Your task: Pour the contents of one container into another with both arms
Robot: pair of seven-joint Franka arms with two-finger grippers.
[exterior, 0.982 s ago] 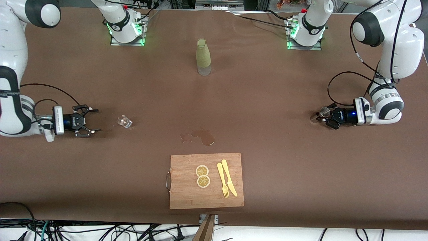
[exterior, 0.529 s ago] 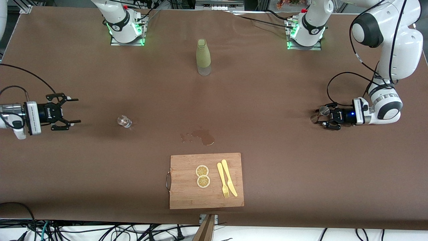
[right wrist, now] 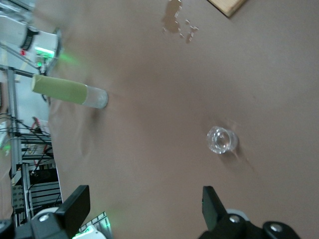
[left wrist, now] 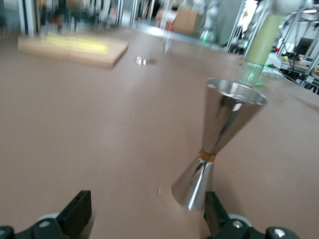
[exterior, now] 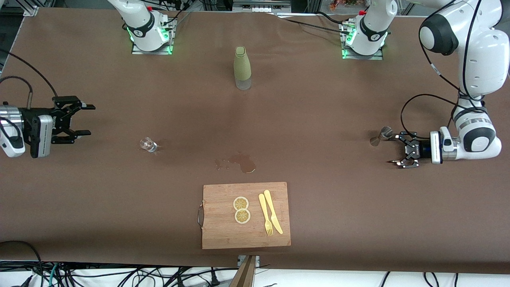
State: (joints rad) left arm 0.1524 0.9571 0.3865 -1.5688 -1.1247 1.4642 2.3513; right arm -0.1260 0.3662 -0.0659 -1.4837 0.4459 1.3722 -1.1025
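A steel jigger (exterior: 384, 133) (left wrist: 219, 144) stands upright on the table toward the left arm's end. My left gripper (exterior: 393, 149) (left wrist: 146, 219) is open just beside it, low over the cloth, with one finger (left wrist: 215, 213) close to the jigger's base and nothing held. A small clear glass (exterior: 148, 144) (right wrist: 222, 140) stands toward the right arm's end. My right gripper (exterior: 91, 119) (right wrist: 144, 209) is open and empty, well apart from the glass, over the table's end.
A green-sleeved bottle (exterior: 242, 67) (right wrist: 70, 92) (left wrist: 261, 40) stands mid-table near the bases. A wet spill (exterior: 239, 162) (right wrist: 177, 22) stains the cloth. Nearer the camera lies a wooden cutting board (exterior: 223, 231) with two lemon slices (exterior: 241, 209), a fork and a knife.
The left gripper opened, let go of the jigger and drew back toward its end. The right gripper, still open, pulled away from the glass toward its own end.
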